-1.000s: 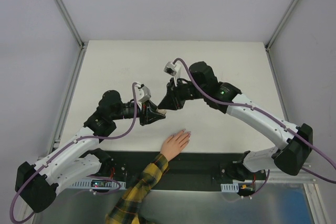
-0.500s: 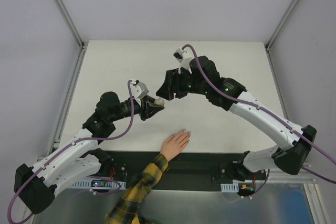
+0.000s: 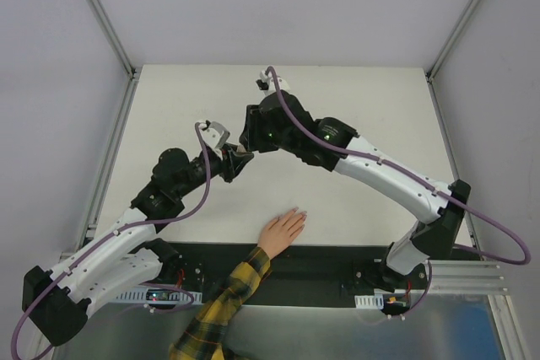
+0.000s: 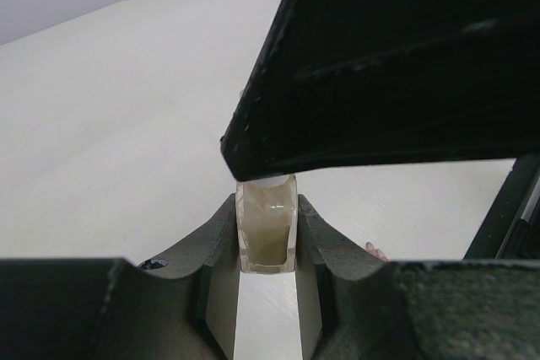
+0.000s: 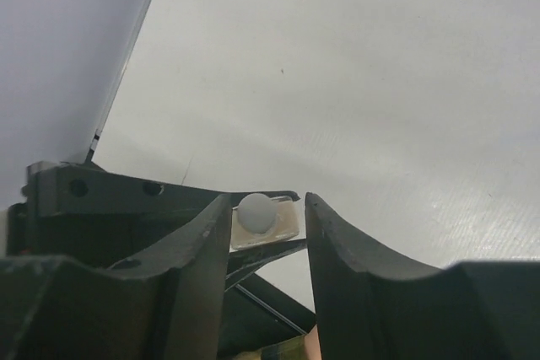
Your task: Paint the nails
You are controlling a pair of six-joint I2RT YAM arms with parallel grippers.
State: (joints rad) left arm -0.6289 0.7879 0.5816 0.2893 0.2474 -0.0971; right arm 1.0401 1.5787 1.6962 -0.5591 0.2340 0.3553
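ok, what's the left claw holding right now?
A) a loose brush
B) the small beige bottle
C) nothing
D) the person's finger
B: the left wrist view shows the small beige bottle pinched in the left claw, and in the top view the person's hand lies flat, apart from it.

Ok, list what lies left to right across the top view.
Left arm's elbow → left tool, shut on the small bottle → hand → right arm's elbow. Right tool overlaps the left one, so left out.
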